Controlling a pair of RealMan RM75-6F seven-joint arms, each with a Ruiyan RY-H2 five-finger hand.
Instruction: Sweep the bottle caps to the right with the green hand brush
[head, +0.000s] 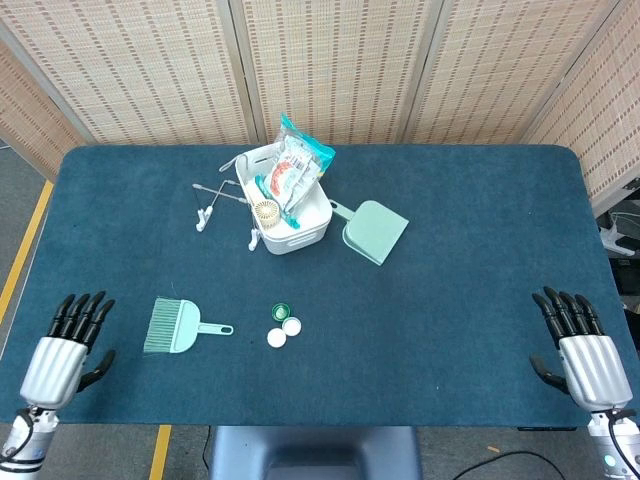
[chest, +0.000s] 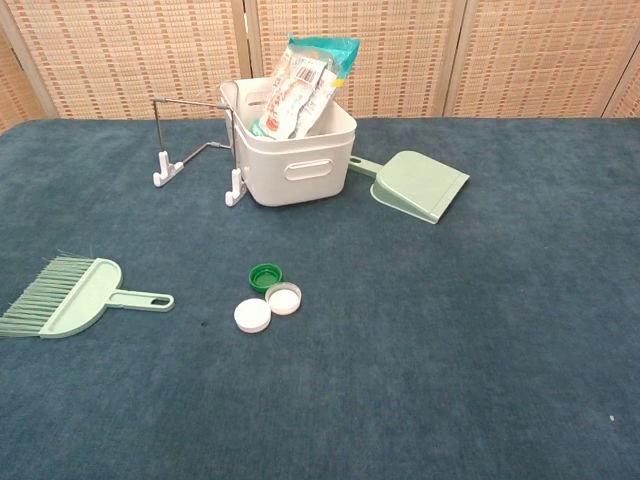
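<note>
The green hand brush (head: 180, 327) (chest: 75, 298) lies flat on the blue table, bristles to the left, handle pointing right toward the caps. Three bottle caps sit in a cluster just right of it: a green cap (head: 281, 310) (chest: 265, 276) and two white caps (head: 291, 325) (chest: 283, 297) (head: 276, 338) (chest: 252, 315). My left hand (head: 62, 351) is open at the table's front left corner, well clear of the brush. My right hand (head: 581, 343) is open at the front right edge, holding nothing. Neither hand shows in the chest view.
A white bin (head: 313, 218) (chest: 300, 165) holding snack packets stands at the back centre. A green dustpan (head: 373, 231) (chest: 420, 186) lies right of it. A wire rack (head: 212, 200) (chest: 185, 140) stands left of the bin.
</note>
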